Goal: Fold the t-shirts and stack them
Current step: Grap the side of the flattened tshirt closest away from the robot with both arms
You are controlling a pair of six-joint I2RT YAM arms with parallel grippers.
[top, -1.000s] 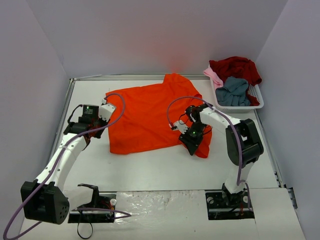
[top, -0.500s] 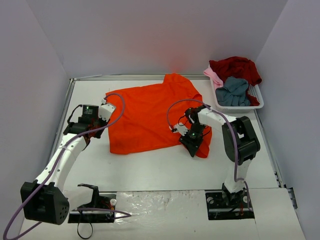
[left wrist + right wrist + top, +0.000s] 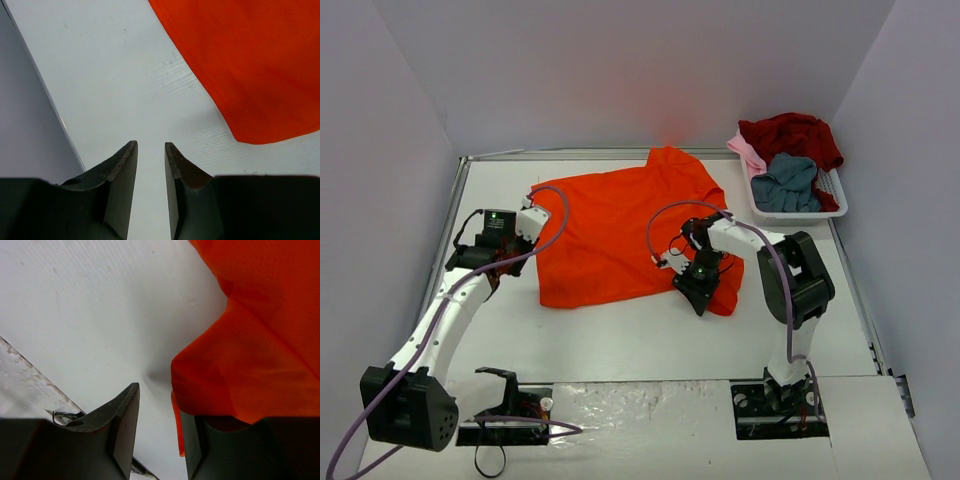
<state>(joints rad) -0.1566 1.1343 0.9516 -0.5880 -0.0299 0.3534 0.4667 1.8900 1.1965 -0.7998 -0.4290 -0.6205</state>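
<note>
The orange-red t-shirt point(image 3: 620, 225) lies spread across the middle of the table point(image 3: 620, 340), its near right corner draped over one finger of the right gripper point(image 3: 155, 390) (jaws parted, bare tabletop between them), while the left gripper point(image 3: 150, 145), narrowly parted and empty, hovers just off its left edge.

Table point(image 3: 620, 340): white, faintly grained top, evenly lit, with soft shadows only.
Rail point(image 3: 450, 215): grey, fitted along the left, far and right edges.
Near strip point(image 3: 640, 405): covered with a glossy, wrinkled white sheet.
Back wall point(image 3: 620, 70), left wall point(image 3: 375, 150), right wall point(image 3: 915, 140): plain pale lavender-grey panels. A faint reddish tint is seen low on the back one.
</note>
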